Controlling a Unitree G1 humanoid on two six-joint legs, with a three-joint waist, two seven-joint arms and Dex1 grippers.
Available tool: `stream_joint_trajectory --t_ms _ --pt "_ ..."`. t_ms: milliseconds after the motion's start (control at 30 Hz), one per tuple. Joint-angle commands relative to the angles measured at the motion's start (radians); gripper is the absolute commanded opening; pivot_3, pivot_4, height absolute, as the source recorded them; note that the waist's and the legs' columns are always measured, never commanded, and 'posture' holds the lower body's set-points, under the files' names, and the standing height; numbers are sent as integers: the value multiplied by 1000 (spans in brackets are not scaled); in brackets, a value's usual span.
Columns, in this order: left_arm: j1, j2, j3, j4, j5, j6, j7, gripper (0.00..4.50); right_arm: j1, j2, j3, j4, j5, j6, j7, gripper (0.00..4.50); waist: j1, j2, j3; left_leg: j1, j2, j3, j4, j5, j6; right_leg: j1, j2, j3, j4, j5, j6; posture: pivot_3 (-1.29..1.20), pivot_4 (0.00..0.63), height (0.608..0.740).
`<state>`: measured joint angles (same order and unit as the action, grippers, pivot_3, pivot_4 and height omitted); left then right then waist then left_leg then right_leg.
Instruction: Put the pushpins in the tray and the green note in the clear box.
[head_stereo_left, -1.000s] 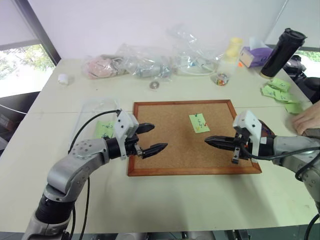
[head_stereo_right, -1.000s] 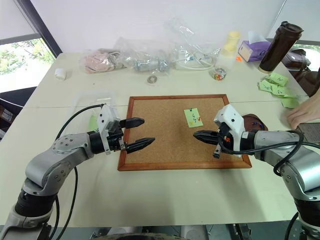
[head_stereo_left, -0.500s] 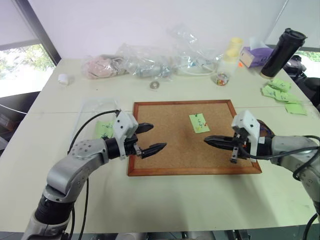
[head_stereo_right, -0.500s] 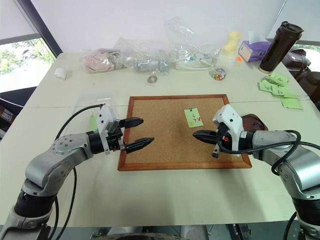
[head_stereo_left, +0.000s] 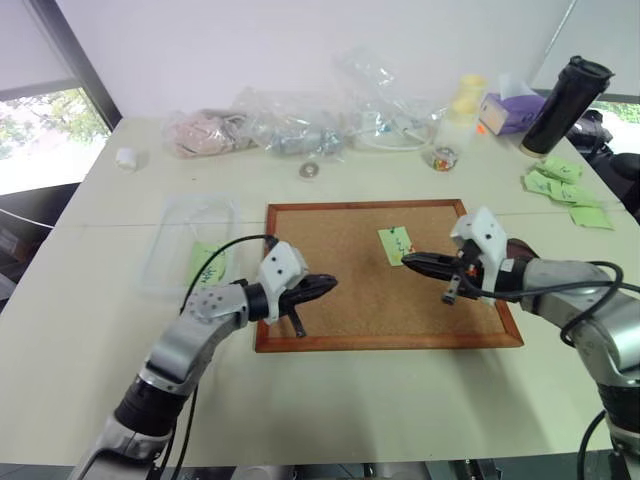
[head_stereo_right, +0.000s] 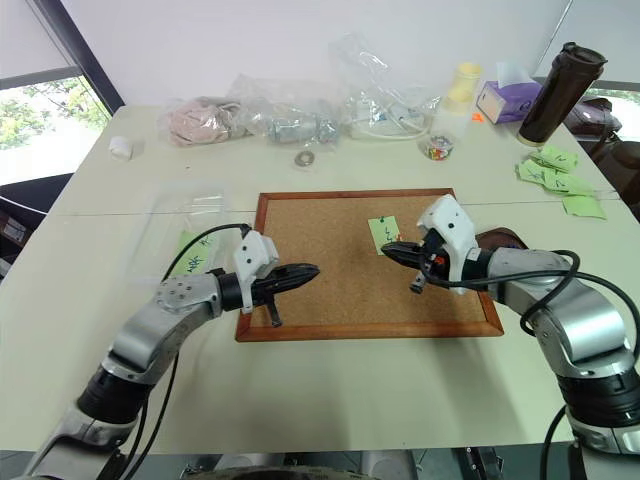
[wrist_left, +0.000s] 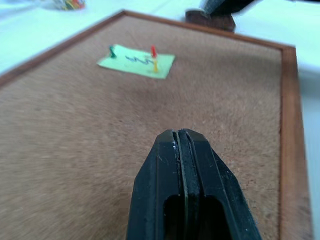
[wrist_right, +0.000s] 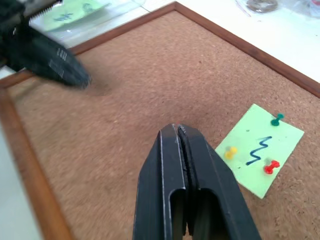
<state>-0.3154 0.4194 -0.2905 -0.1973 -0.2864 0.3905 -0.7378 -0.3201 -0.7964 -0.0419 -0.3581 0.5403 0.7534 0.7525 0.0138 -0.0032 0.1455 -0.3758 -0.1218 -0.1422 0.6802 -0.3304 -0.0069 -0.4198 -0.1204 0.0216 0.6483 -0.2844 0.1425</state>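
The green note (head_stereo_left: 397, 244) lies on the corkboard (head_stereo_left: 340, 320), held by pushpins: one green (wrist_right: 276, 120), one red (wrist_right: 270, 167) and one yellow (wrist_right: 230, 152). My right gripper (head_stereo_left: 409, 260) is shut and empty, its tip just beside the note's near right edge. My left gripper (head_stereo_left: 326, 283) is shut and empty, low over the board's left part and pointing toward the note. The clear box (head_stereo_left: 190, 240) sits left of the board, and a green sheet shows through it. The dark oval tray (head_stereo_right: 497, 238) lies right of the board, partly hidden behind my right hand.
Wrinkly plastic bags (head_stereo_left: 290, 125) line the back of the table. A small glass jar of pins (head_stereo_left: 443, 157), a purple tissue box (head_stereo_left: 510, 112) and a black tumbler (head_stereo_left: 563, 105) stand at the back right. A group of green notes (head_stereo_left: 565, 185) lies at the right edge.
My left gripper has shut and has dropped rightward over the board's left edge. My right gripper has moved forward toward the note. A person's hand at the right edge has left.
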Motion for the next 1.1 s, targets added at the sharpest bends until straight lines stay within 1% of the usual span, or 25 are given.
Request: stream_joint_trajectory --t_ms 33,67,167,233,267,300,400,500,567,700,900,1000,1100 --pt "-20 -26 -15 61 54 -75 3 22 -96 47 17 61 -42 4 -58 0 -2 0 0 0 0 0 0 0 0 0 0 0 0 0 0 0 150 730" --pt "-19 -35 -19 82 67 -92 6 22 -117 59 27 80 -54 0 -62 0 -2 0 0 0 0 0 0 0 0 0 0 0 0 0 0 0 150 730" --pt "-14 -65 -31 153 104 -143 10 0 -195 99 74 169 -107 -4 -86 882 -2 0 0 0 0 0 -1 0 0 -1 0 0 1 0 0 0 150 730" --pt "-16 -83 -35 198 124 -171 10 0 -240 117 122 242 -174 -34 -101 1843 0 0 0 0 0 0 0 0 0 -1 0 0 1 0 0 0 150 730" --pt "-17 -88 -38 215 135 -182 11 0 -262 132 137 282 -196 -43 -109 2399 2 0 0 0 0 0 0 0 0 -1 0 0 1 0 0 0 150 730" --pt "-17 -92 -37 224 141 -189 10 0 -278 144 147 312 -213 -50 -112 2843 3 0 0 0 -1 0 0 0 0 0 0 0 1 0 0 0 150 730" --pt "-16 -103 -31 236 151 -192 20 0 -333 200 158 427 -268 -82 -155 2843 2 0 0 0 -1 0 1 0 0 0 -1 0 1 0 0 0 150 730" --pt "-16 -109 -28 239 158 -193 24 0 -364 236 174 519 -309 -113 -159 2843 2 1 -1 0 -1 0 2 0 0 0 -1 0 1 0 0 0 150 730" --pt "-12 -112 -24 235 159 -187 24 0 -375 247 187 574 -338 -145 -153 2843 2 1 -1 0 -1 0 2 0 0 0 -1 0 1 0 0 0 150 730" --pt "-9 -112 -19 228 166 -181 23 0 -397 265 174 644 -359 -164 -146 2843 -1 1 -1 0 -1 0 2 0 0 0 -1 -1 1 0 0 0 150 730" --pt "-4 -111 -15 215 169 -168 26 0 -401 272 163 702 -385 -198 -136 2843 -2 1 -1 0 -1 0 2 0 0 0 -1 -1 2 0 0 0 150 730" --pt "-1 -111 -14 209 169 -165 28 0 -399 281 155 714 -388 -205 -138 2043 -2 1 -1 0 -1 0 2 0 0 0 0 -1 2 0 0 0 150 730" --pt "0 -112 -13 205 168 -162 30 0 -396 287 152 714 -390 -207 -138 543 -3 1 -1 0 -1 0 2 0 0 0 0 -1 2 0 0 0 150 730"
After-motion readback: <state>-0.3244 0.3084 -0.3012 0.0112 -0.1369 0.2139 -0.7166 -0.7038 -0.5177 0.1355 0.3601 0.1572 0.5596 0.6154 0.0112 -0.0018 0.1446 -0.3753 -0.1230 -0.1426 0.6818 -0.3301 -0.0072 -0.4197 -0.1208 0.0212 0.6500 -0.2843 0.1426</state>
